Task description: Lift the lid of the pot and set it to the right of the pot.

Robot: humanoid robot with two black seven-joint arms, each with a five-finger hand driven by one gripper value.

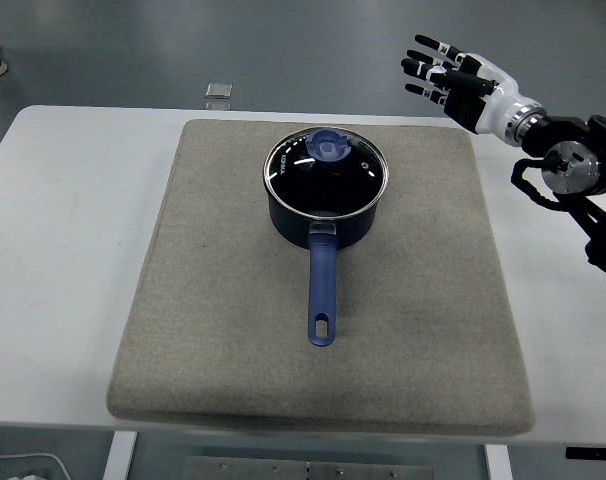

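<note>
Hovering right hand [461,82], lid [326,170] on pot [323,222]

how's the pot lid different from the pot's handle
The pot lid is round, clear glass with a metal rim; the handle is a long, solid blue bar. The lid lies flat on top of the pot; the handle sticks out sideways toward the table's near edge. The lid carries a knob; the handle has a hanging hole. Knob and handle share the blue colour.
</note>
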